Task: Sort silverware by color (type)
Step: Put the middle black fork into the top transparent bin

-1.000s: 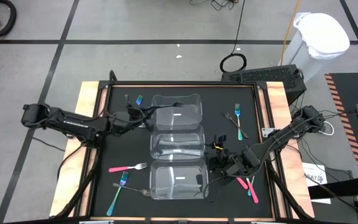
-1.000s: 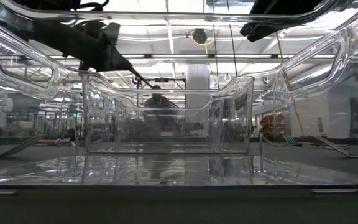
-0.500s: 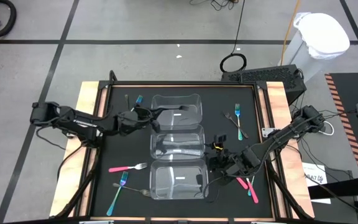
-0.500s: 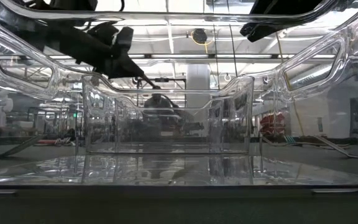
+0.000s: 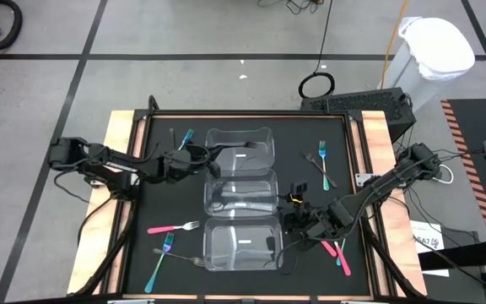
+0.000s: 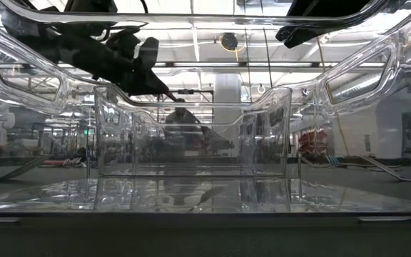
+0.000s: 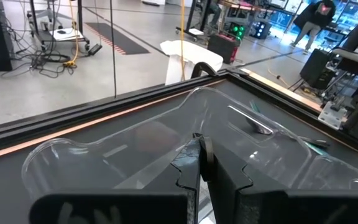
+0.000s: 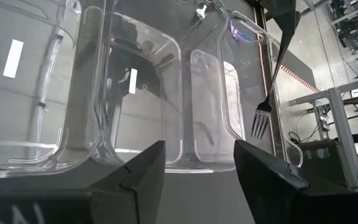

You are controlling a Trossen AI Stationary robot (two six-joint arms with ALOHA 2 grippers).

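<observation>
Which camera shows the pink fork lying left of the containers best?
The high view: the pink fork lies there in full sight, with nothing covering it. I can't make it out in the low view or in either wrist view.

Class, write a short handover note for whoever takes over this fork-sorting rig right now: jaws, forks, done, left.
Left gripper: jaws shut, apparently on a dark grey fork, at the far container.
Right gripper: jaws open, empty, beside the near container.
Done: no forks lie in the middle container yet.
Left: a pink fork, a teal fork and others lie loose on the black mat, on both sides.
</observation>
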